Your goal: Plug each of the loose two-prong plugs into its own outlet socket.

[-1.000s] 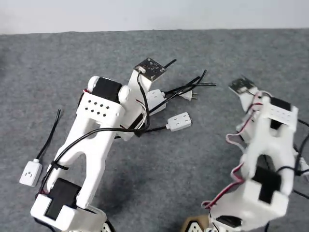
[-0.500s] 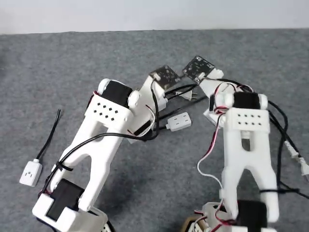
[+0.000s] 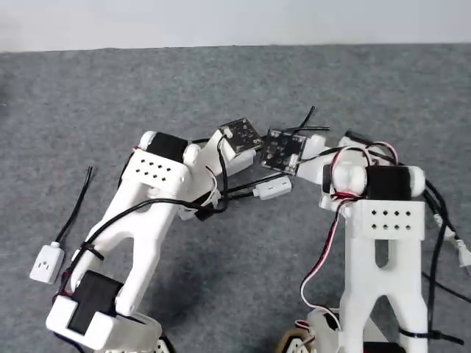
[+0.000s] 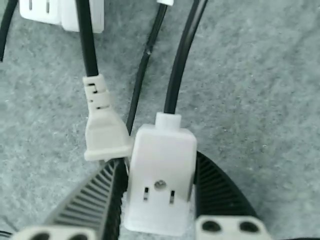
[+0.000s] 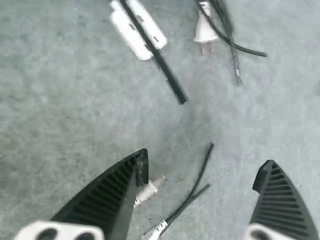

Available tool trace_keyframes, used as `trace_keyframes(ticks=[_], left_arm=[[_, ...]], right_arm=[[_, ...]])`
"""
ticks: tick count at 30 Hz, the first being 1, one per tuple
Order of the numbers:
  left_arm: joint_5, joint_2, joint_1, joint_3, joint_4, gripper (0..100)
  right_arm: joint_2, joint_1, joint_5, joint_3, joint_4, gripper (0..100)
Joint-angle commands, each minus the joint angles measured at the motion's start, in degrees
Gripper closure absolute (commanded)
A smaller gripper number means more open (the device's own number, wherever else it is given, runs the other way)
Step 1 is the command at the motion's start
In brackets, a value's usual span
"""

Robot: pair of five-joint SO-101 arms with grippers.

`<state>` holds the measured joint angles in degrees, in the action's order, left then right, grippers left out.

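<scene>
In the left wrist view my left gripper (image 4: pixel 159 165) is shut on a white outlet socket (image 4: pixel 160 175), slots facing the camera, its black cord running away. A white two-prong plug (image 4: pixel 102 137) lies against one finger. Another white socket (image 4: pixel 60 12) lies farther off. In the right wrist view my right gripper (image 5: pixel 205 162) hangs open above the grey mat. A small white plug (image 5: pixel 147 190) lies by one of its fingers (image 5: pixel 117 192). A two-prong plug (image 5: pixel 205 30) and a white socket (image 5: pixel 137 27) lie beyond. From above, both wrists meet over the tangle beside a socket (image 3: pixel 272 187).
A lone white socket (image 3: pixel 45 263) on a short black cord lies at the mat's left. Another plug (image 3: pixel 460 254) lies at the right edge behind the right arm's cables. Loose black cords (image 3: pixel 305 125) cross the middle.
The right arm has swung in from the right side to the centre, its wrist now beside the left wrist. The left arm shifted slightly over the cords.
</scene>
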<state>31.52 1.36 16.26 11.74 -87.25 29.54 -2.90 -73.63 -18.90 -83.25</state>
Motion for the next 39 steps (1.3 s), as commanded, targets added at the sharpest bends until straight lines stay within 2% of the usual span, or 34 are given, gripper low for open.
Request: trace_keyframes(ticks=[1, 9, 17, 24, 28, 33, 39], left_arm=[[0.62, 3.08, 0.18, -0.31, 1.41, 99], [0.62, 3.16, 0.26, -0.84, 0.0, 99], [0.53, 5.8, -8.7, -3.3, -0.18, 99], [0.53, 6.15, -8.35, 6.29, -0.18, 98], [0.53, 6.51, -7.03, 9.71, 0.26, 92], [0.53, 6.51, -6.68, 9.8, 0.88, 74], [0.53, 6.15, -6.86, 9.98, 2.81, 76]], right_arm=[[-1.1, -3.82, -0.79, -1.05, -0.22, 64.9], [-5.58, -4.26, -0.18, -1.23, 7.34, 64.9], [-5.67, -0.57, 1.49, -1.14, 8.66, 64.9], [-5.67, 2.07, 1.58, -1.23, 8.57, 64.9], [-5.67, 4.7, 1.58, -1.49, 8.66, 64.9], [-5.67, 6.99, 1.58, -1.49, 8.31, 64.9], [-5.67, 9.01, 1.32, -3.34, 8.75, 64.9]])
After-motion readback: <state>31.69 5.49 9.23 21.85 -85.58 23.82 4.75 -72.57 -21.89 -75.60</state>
